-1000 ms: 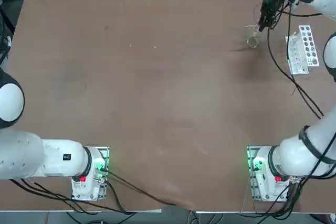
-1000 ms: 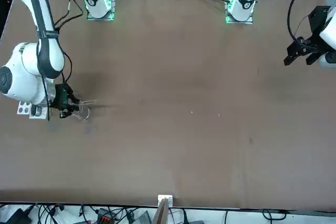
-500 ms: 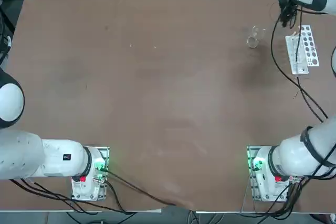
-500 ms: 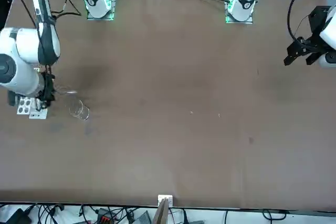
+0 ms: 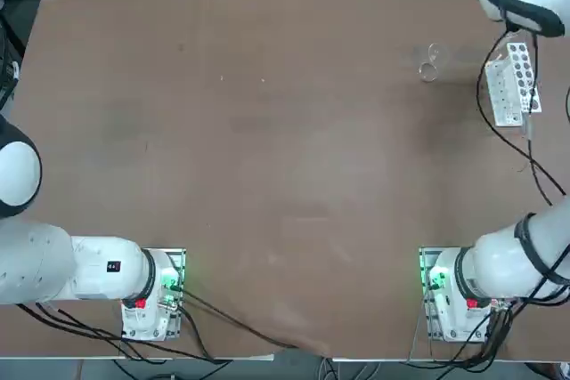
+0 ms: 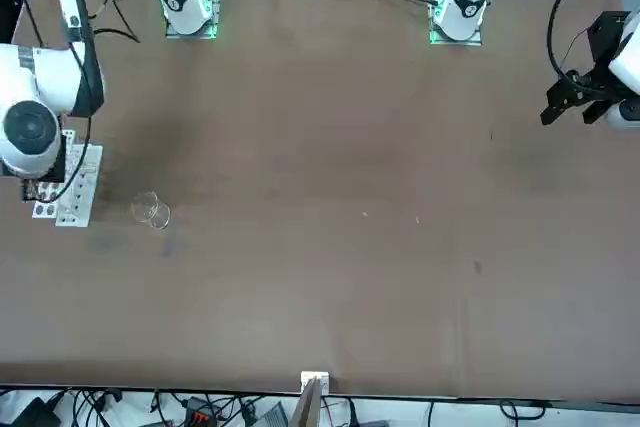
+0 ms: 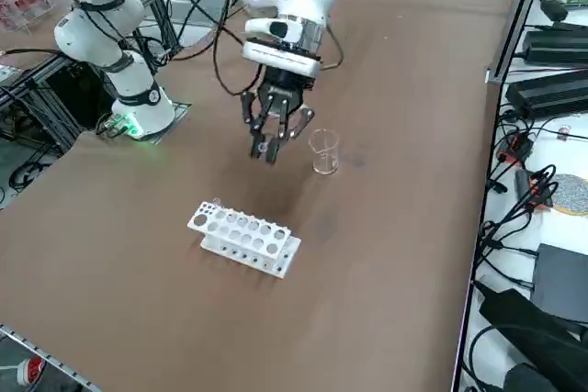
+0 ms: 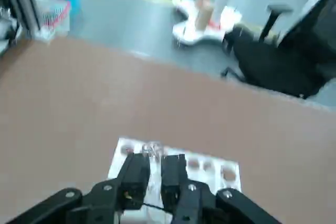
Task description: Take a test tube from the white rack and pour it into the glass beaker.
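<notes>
**Over the far right corner of the bench, the claw is gripping a test tube**

On the brown bench (image 5: 267, 175), the right arm is reaching out over the far right corner. The white rack (image 7: 244, 239) is lying flat there, its rows of round holes facing up. The right claw (image 7: 268, 148) is hanging above the bench by the rack, its fingers pointing down and clamped tight on a clear test tube (image 8: 154, 153). The beaker is standing upright, apart from the rack.
</notes>
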Available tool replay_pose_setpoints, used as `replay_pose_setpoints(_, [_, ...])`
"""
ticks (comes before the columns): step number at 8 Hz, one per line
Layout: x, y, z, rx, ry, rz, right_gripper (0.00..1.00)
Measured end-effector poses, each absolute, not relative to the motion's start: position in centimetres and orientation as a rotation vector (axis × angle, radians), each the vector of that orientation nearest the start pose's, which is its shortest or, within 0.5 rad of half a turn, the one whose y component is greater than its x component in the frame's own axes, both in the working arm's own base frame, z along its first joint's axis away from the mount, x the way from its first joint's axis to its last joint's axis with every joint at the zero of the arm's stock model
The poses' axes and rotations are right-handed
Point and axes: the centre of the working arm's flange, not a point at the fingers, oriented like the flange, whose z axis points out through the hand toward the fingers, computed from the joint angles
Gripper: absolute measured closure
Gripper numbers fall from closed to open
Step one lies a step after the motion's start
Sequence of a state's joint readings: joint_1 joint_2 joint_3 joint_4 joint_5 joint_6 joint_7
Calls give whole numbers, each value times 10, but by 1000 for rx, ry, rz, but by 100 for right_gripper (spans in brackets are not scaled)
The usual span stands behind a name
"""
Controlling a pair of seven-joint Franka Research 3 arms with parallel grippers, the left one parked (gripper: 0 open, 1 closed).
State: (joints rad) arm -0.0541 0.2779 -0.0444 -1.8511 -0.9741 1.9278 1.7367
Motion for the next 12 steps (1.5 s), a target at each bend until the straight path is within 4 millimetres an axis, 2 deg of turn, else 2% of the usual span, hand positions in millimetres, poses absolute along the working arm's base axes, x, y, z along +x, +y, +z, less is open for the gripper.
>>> replay_pose_setpoints(3, [614, -137, 346, 1604, -1385, 872, 81])
replay_pose_setpoints(7, [610, -153, 285, 1373, -1334, 1039, 81])
replay_pose_setpoints(8, [608, -155, 274, 1338, -1337, 1052, 81])
replay_pose_setpoints(12, [603, -148, 250, 1271, -1340, 1074, 81])
